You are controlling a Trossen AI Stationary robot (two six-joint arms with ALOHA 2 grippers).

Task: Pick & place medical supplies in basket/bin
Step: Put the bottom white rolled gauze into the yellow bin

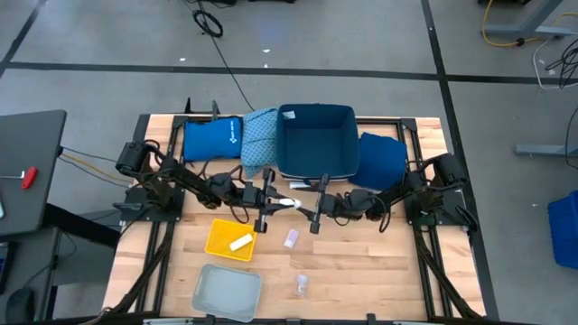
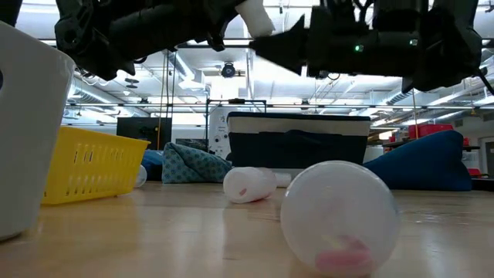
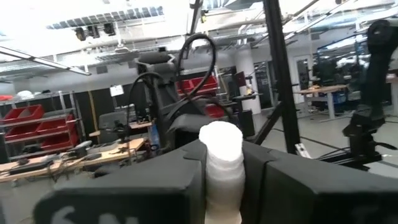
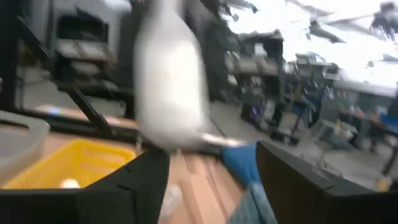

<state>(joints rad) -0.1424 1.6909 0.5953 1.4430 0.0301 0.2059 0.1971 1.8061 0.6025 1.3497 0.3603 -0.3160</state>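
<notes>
Both arms are meeting over the middle of the table [image 1: 361, 271], just in front of the dark blue bin [image 1: 315, 141]. The left gripper [image 1: 271, 206] is holding a white tube [image 1: 287, 204] up in the air — its fingers [image 3: 155, 180] are closed on the tube, which is sticking out between them in the left wrist view. The right gripper [image 1: 312, 209] is facing it from the other side, its fingers [image 4: 292, 180] standing apart with the tube's far end in front of them, not pinched.

Down on the wood, a clear vial [image 1: 291, 238] is lying near the centre and another small vial [image 1: 302, 285] is sitting closer to the front edge — from the low view the nearer one is filling much of the foreground, with something pink inside. A yellow basket [image 1: 230, 240] is resting left of centre with a white packet [image 1: 241, 242] in it, and a pale grey tray [image 1: 227, 292] is sitting just in front of that basket.

At the back, the teal patterned cloth [image 1: 260, 137] is lying against the bin's left side, a bright blue pouch [image 1: 213, 140] is lying beside it, and the dark blue cloth [image 1: 381, 159] is bunched up on the bin's right.
</notes>
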